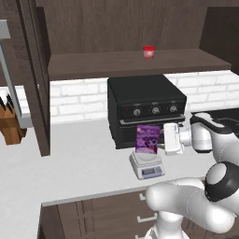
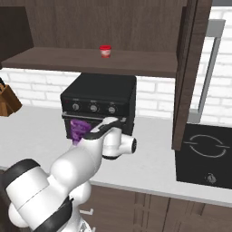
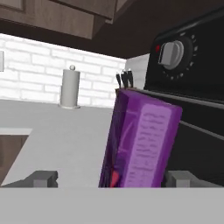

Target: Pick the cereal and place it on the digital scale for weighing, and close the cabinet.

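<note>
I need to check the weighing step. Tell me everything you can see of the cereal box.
The cereal is a small flat purple box, cardboard by its look, with a cartoon picture on its front and dark lettering on a lighter purple side panel. It stands upright on the digital scale, right in front of the black oven. The open gripper straddles it, fingertips apart on either side and not clamping it.

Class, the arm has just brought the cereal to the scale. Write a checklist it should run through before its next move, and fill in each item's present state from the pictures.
1. Cereal stands on the digital scale: ok, upright on the plate in the left base view.
2. Gripper released: ok, fingertips stand wide on either side of the box.
3. Fingers clear of the box: cannot tell.
4. Box stands free of the oven: cannot tell.
5. Cabinet door shut: not ok, it stands open.
</note>
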